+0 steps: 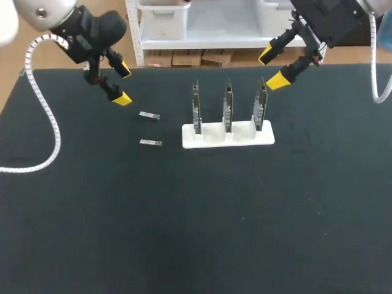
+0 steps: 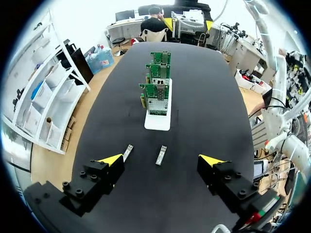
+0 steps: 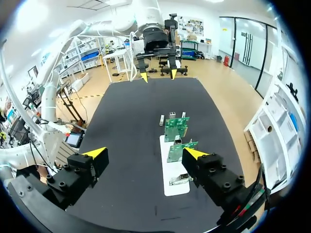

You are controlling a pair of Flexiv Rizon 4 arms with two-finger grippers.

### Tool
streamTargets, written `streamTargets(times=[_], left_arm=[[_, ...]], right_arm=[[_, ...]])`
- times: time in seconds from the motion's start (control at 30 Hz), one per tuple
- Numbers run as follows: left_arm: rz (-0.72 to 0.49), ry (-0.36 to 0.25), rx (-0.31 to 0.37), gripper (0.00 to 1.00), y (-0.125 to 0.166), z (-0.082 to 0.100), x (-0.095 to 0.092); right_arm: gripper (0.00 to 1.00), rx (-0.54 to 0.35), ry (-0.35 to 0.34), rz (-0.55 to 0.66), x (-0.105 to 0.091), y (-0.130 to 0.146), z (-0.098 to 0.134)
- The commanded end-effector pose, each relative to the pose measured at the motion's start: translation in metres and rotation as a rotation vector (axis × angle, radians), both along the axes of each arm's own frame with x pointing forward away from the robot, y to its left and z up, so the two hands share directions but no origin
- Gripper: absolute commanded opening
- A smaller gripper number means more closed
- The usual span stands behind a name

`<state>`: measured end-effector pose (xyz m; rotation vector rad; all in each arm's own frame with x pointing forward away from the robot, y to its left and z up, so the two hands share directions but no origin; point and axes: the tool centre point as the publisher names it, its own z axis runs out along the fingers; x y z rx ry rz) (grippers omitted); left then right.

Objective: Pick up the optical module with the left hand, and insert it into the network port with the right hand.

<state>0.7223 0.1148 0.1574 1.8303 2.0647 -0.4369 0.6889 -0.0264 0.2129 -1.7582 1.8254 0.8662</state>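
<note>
- optical module (image 1: 149, 115) is lying flat on the black table (image 1: 184, 233), left of the white holder (image 1: 208, 137), touching nothing
- second optical module (image 1: 150, 143) is lying near it, on the side closer to the robot, the two apart and roughly parallel
- left gripper (image 1: 123, 84) is hovering above the table, beside the two modules toward the far left corner, fingers spread wide and gripping nothing
- in the left wrist view both modules are lying ahead of that gripper, one just ahead of a yellow tip, the other about midway between the fingers, neither touched
- three green network cards (image 1: 228, 109) are standing upright in a row in the holder, each in its own slot
- right gripper (image 1: 273, 68) is hanging over the far side of the table, near the card at the right end of the row, raised off it, fingers released and empty
- in the right wrist view holder and cards are sitting ahead of the right gripper, closer to one finger, no contact
- left arm is coming in from the far left corner, right arm from the far right corner
</note>
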Motion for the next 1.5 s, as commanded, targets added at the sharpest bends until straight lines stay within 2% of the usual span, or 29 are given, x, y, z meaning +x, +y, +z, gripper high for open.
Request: streamTargets(times=[0.03,0.57,0.67,0.7,0.8,0.9,1.0,1.13,1.3,1.37,1.5], left_arm=[[0.002,-0.009,-0.005,1.0,0.002,-0.001,-0.004],[0.002,-0.009,-0.005,1.0,0.002,-0.001,-0.004],[-0.03,-0.025,0.063,1.0,-0.003,-0.008,-0.014],[-0.008,-0.03,0.061,1.0,0.0,-0.01,-0.016],[0.044,-0.032,-0.001,1.0,0.01,-0.013,-0.024],[0.052,-0.026,-0.016,1.0,0.016,-0.018,-0.032],[0.029,-0.024,0.048,1.0,0.018,-0.024,-0.044],[-0.051,-0.042,0.191,1.0,0.017,-0.04,-0.064],[-0.051,-0.04,0.241,1.0,0.022,-0.039,-0.064],[-0.07,-0.051,0.29,1.0,0.018,-0.04,-0.063],[-0.099,-0.024,0.292,1.0,0.011,-0.049,-0.061]], right_arm=[[1.0,0.001,-0.004,-0.004,-0.002,-0.001,0.0],[1.0,0.001,-0.004,-0.004,-0.002,-0.001,0.0],[1.0,0.001,-0.004,-0.004,-0.002,-0.001,0.0],[1.0,0.001,-0.004,-0.004,-0.002,-0.001,0.0],[1.0,0.001,-0.004,-0.004,-0.002,-0.001,0.0],[1.0,0.001,-0.004,-0.004,-0.002,-0.001,0.0],[1.0,0.001,-0.004,-0.004,-0.002,-0.001,0.0],[1.0,0.001,-0.004,-0.004,-0.002,-0.001,0.0],[1.0,0.001,-0.004,-0.004,-0.002,-0.001,0.0],[1.0,0.001,-0.004,-0.004,-0.002,-0.001,0.0],[1.0,0.001,-0.004,-0.004,-0.002,-0.001,0.0]])
